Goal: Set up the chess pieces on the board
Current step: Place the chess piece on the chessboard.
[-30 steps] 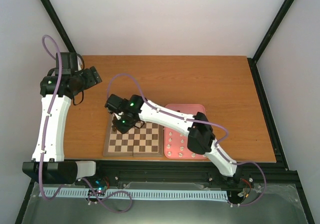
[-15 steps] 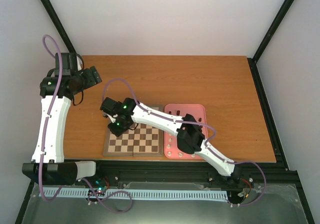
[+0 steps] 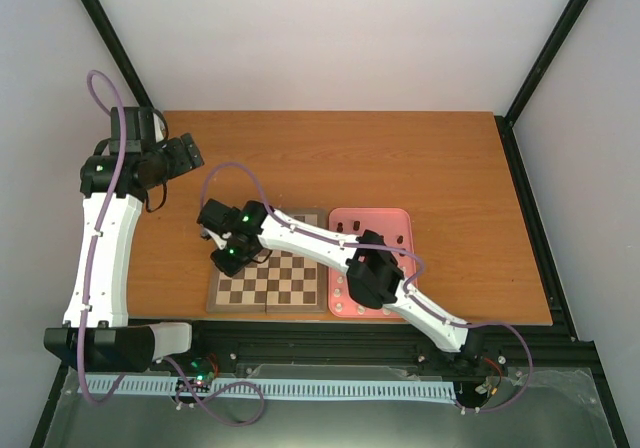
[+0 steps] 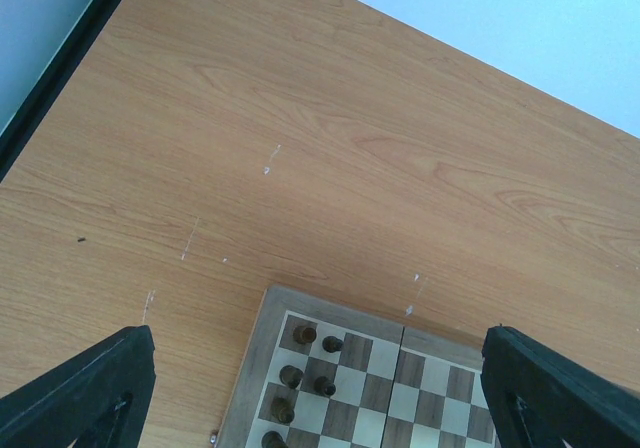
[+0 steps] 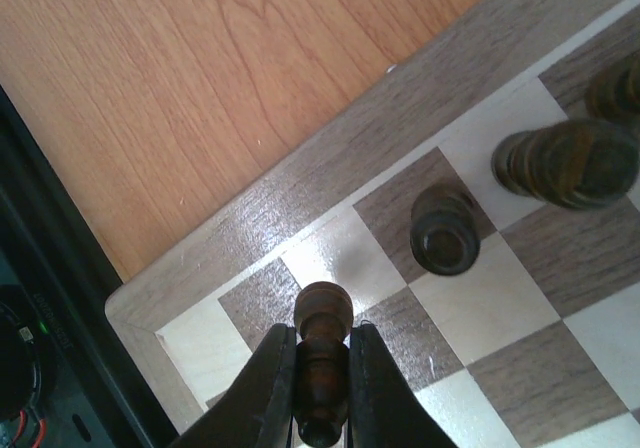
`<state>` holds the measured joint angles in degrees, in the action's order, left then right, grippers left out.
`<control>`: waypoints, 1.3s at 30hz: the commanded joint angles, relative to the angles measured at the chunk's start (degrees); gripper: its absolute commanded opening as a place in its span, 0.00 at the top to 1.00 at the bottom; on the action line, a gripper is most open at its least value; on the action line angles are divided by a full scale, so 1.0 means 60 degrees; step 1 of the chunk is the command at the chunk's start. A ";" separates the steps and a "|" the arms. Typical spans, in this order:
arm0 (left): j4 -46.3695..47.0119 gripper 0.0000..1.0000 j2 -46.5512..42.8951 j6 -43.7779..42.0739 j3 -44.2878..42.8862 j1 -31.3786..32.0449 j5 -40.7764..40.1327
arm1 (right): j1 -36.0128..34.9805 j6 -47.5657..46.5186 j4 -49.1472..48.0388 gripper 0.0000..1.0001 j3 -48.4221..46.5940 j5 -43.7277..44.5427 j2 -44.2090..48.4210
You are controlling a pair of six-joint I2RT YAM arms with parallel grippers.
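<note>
Swinging farther left over the past second, the right arm has carried its right gripper (image 3: 228,258) a short way over the left side of the board (image 3: 270,290), with its elbow still over the pink tray (image 3: 385,218). The left arm has not shifted.

Seen from the right wrist, the right gripper (image 5: 322,338) is pinched narrow around a dark brown chess piece (image 5: 323,313), held upright by its stem with its base showing beyond the fingertips (image 5: 283,343). The piece sits over the squares next to a corner of the board (image 5: 300,188); whether its base touches the wood cannot be told. Three more dark pieces (image 5: 444,230) stand nearby on the board, apart from the held one.

The left gripper (image 3: 180,156) hangs over the far left of the wooden table (image 3: 400,158), well apart from the board, its fingers spread wide and holding nothing. Its wrist camera looks past the left gripper (image 4: 320,368) onto the board's (image 4: 340,308) far left corner, where several dark pieces (image 4: 305,335) are clustered. Cream pieces (image 3: 340,290) lie in the pink tray just right of the board.
</note>
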<state>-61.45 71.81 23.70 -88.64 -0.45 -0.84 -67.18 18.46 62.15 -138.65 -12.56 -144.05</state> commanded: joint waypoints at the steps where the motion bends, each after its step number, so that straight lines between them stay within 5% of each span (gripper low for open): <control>1: 0.0134 0.00 -0.0208 -0.0208 0.0006 0.0058 0.0052 | -0.0113 0.0012 -0.0147 0.97 -0.0431 -0.0092 -0.0323; 16: 0.0130 0.00 -0.0259 -0.0273 0.0101 0.0052 0.0053 | -0.0124 0.0066 -0.0167 0.96 -0.0578 0.0080 -0.0502; 39: 0.0087 0.00 -0.0366 -0.0335 0.0196 0.0060 0.0019 | -0.0332 -0.0219 -0.0087 0.70 -0.0317 0.0099 0.0243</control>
<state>-61.34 70.96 23.03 -87.55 -0.45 -0.84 -68.53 17.34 61.10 -140.44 -12.67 -146.30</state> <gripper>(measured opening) 0.998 0.291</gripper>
